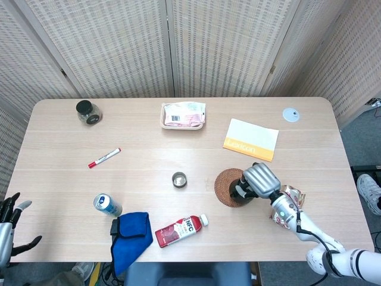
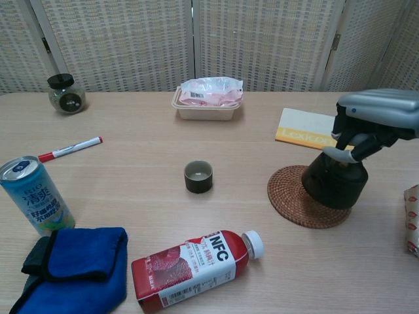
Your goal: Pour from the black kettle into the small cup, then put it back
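Chest view shows one black kettle [image 2: 334,182] at the right, its base held tilted above the right part of a single round woven coaster [image 2: 298,196]. The right hand [image 2: 376,118] sits on top of it, fingers curled down around its upper part and gripping it. One small cup [image 2: 198,176] stands upright at mid-bench, well apart to the kettle's left.

On the near side lies one red juice bottle [image 2: 196,264] on its side, white cap to the right, label reading "NFC". Left of it is one folded blue cloth [image 2: 78,267], and beyond that one upright blue drink can [image 2: 35,195] with Chinese characters I cannot read surely. One red marker [image 2: 69,149] lies further back on the left, and one glass jar with a black lid [image 2: 66,93] stands at the far left. At the far middle, one tray [image 2: 203,108] holds a pink packet. One white-and-orange booklet [image 2: 306,135], marked "Lexicon", lies behind the coaster.

From the head view, one small white disc [image 1: 290,115] lies at the far right of the bench [image 1: 149,161], and the left hand [image 1: 11,214] hangs off the near left edge, fingers spread, holding nothing.
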You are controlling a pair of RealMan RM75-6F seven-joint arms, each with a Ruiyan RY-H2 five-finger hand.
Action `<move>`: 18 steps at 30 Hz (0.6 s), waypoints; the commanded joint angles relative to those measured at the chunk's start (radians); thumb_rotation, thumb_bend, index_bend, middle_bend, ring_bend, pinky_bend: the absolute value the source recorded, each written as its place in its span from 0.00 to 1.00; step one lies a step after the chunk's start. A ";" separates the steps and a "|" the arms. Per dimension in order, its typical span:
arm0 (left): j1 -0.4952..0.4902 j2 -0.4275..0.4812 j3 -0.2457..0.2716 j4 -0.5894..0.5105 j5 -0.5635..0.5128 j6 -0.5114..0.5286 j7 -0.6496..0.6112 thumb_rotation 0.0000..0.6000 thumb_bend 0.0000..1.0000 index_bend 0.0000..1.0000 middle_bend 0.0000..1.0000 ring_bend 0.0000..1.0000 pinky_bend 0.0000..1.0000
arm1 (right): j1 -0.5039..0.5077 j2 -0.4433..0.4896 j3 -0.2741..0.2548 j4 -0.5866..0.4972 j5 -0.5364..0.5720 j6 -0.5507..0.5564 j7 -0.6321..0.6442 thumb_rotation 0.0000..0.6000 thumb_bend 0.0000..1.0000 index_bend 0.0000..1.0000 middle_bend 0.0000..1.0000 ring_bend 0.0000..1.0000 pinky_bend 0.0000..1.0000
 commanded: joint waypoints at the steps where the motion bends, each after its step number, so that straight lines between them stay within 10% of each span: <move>1: 0.001 0.000 0.000 0.000 0.000 0.001 0.000 1.00 0.06 0.19 0.02 0.03 0.00 | 0.010 0.000 0.004 0.002 0.006 -0.012 -0.005 0.64 0.50 1.00 1.00 0.92 0.50; 18: 0.008 -0.003 0.003 0.003 0.000 0.011 -0.002 1.00 0.06 0.19 0.02 0.03 0.00 | 0.118 0.010 0.048 0.009 0.045 -0.101 -0.110 0.65 0.52 1.00 1.00 0.92 0.53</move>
